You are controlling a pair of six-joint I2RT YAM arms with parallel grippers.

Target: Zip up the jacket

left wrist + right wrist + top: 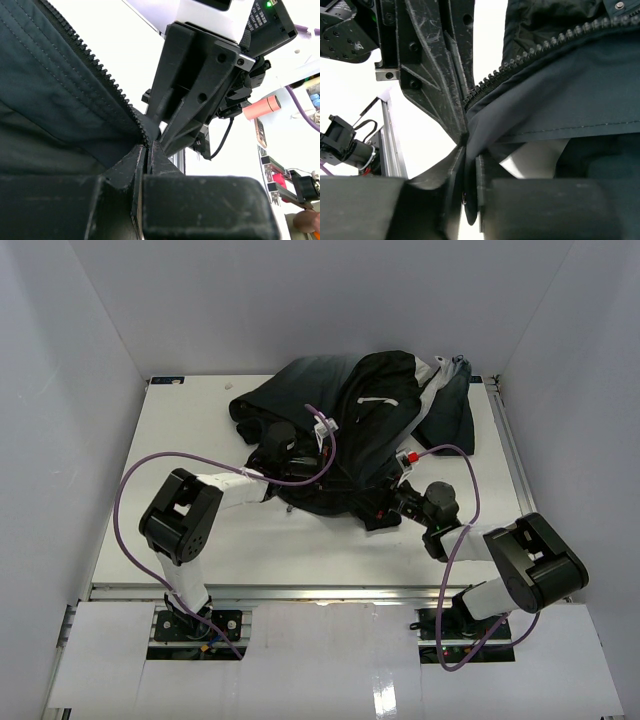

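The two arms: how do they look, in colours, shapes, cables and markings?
The left arm and the right arm have chunky black joint housings and white links. A purple cable loops along each. The left gripper has flat black wedge fingers, scuffed with pale scratches. The right gripper has a black body with a small green light.

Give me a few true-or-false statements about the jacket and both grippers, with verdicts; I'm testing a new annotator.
1. The jacket lies flat and zipped shut. False: it is bunched up, and the zipper teeth in the wrist views are unjoined.
2. The left gripper pinches jacket fabric beside the teeth. True.
3. The right gripper hangs open, clear of the jacket. False: it is closed on the fabric.
4. Both grippers face each other closely at the jacket's near edge. True.
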